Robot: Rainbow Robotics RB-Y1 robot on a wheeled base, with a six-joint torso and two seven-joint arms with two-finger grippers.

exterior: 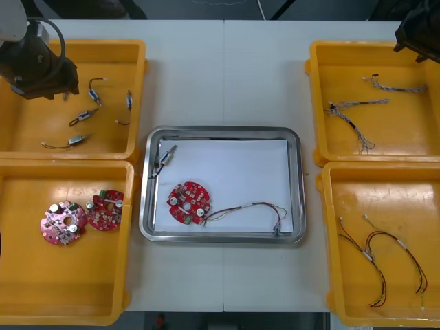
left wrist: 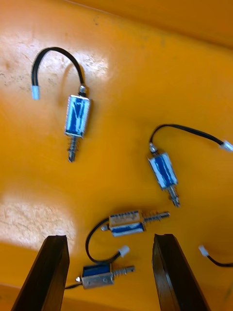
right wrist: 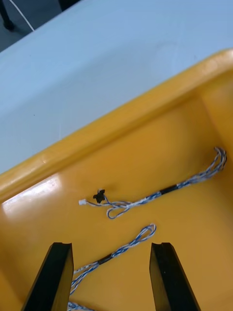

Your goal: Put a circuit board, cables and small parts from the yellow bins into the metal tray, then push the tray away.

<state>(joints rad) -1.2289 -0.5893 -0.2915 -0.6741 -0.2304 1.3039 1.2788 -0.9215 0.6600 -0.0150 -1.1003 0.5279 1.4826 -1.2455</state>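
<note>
Gaping left tool apparently overhangs small metal parts.

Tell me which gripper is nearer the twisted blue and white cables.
Right. The right gripper hangs open over their bin, the cables between and past its fingers; the left gripper is across the table, above the small metal parts.

Four yellow bins, one metal tray, three circuit boards.

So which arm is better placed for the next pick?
Right, probably: the tray holds a board, a small part and a cable but no blue-white one, and the right gripper hangs open over blue-white cables. The left gripper is over small parts.
</note>
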